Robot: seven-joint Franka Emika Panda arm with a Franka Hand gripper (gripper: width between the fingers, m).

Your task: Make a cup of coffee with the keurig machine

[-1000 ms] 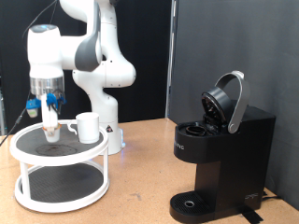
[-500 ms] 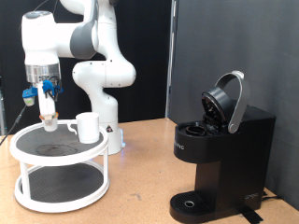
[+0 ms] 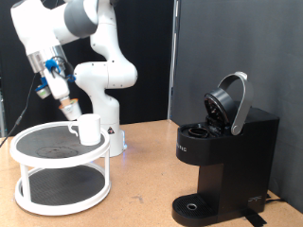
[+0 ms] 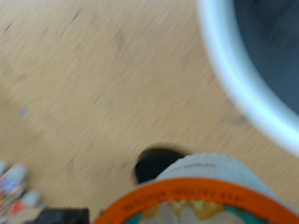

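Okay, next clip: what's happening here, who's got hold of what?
The Panda arm's tool is raised above the white two-tier stand, tilted, holding a small pod with an orange rim between its fingers. The white cup sits on the stand's upper tier, just under the tool. Toward the exterior view's right, the keurig machine stands on the wooden table with its lid up and nothing on its drip tray.

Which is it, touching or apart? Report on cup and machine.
Apart. The exterior view shows the cup on the white stand at its left, the machine at its right, bare table between.
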